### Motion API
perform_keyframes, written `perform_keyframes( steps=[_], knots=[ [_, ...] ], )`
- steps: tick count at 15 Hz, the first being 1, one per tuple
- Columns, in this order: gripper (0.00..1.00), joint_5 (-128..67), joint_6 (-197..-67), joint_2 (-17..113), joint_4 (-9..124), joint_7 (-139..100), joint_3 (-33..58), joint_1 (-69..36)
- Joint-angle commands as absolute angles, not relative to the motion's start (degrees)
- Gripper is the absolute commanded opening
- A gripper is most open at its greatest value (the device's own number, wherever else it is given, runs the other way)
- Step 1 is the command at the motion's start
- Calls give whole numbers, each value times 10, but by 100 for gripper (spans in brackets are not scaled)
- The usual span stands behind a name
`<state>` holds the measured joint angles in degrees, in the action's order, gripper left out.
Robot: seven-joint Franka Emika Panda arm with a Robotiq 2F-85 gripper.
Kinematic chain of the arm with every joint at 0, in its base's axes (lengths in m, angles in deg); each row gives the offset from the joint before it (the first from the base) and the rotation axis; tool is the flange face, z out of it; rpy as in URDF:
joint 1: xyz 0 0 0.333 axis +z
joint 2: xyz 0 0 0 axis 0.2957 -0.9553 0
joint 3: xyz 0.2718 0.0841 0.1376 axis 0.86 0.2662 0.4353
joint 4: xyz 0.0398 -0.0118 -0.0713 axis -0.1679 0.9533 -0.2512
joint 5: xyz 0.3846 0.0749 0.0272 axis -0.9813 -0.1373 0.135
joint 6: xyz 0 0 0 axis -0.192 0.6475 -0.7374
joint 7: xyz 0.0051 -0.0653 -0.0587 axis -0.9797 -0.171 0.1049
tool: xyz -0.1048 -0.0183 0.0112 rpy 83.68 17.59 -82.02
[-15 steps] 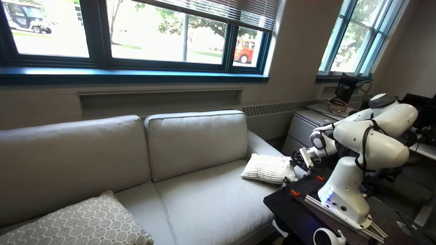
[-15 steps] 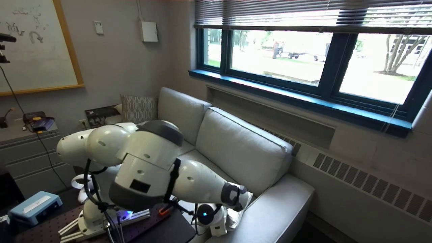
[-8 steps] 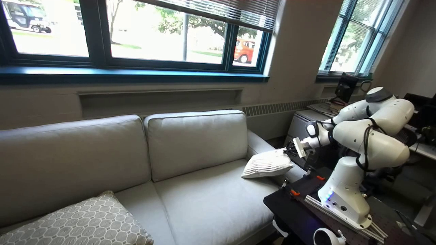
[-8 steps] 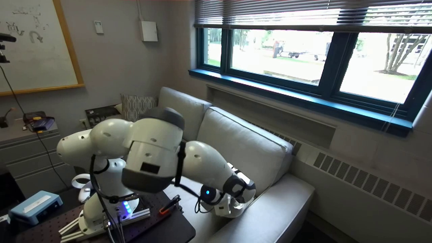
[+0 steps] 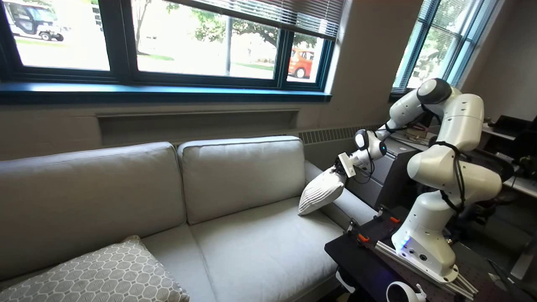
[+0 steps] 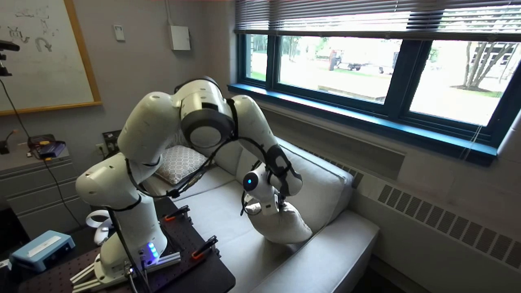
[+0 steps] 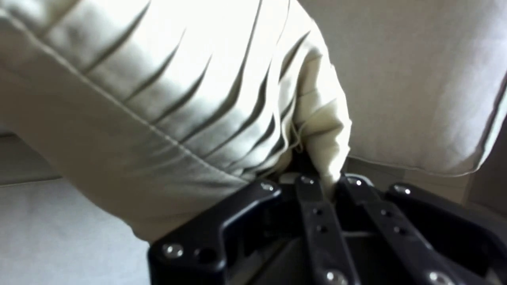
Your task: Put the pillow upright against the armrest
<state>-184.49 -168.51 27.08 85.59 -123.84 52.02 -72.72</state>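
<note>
our gripper (image 7: 332, 183) has its jaws clamped on the pillow (image 5: 322, 191), which we've just tipped nearer upright beneath them; leaning it against the armrest (image 6: 331, 251), also below, probably remains.

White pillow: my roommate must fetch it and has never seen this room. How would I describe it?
Find the pale sofa, then its armrest beside the robot. There the white pillow is tilted, its upper end pinched in the black gripper. It is plain white and ribbed, which sets it apart from the grey patterned pillow.
</note>
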Motion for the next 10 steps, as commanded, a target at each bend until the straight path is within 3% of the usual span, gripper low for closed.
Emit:
perform_keyframes(
  steps=[1,6,10],
  knots=[
    [2,-1841,-1734,400,860,-1147,431,-567],
    [2,-1829,-1838,472,799,-1098,242,-341],
    [2,-1828,-1858,422,747,-1091,120,-229]
  ],
)
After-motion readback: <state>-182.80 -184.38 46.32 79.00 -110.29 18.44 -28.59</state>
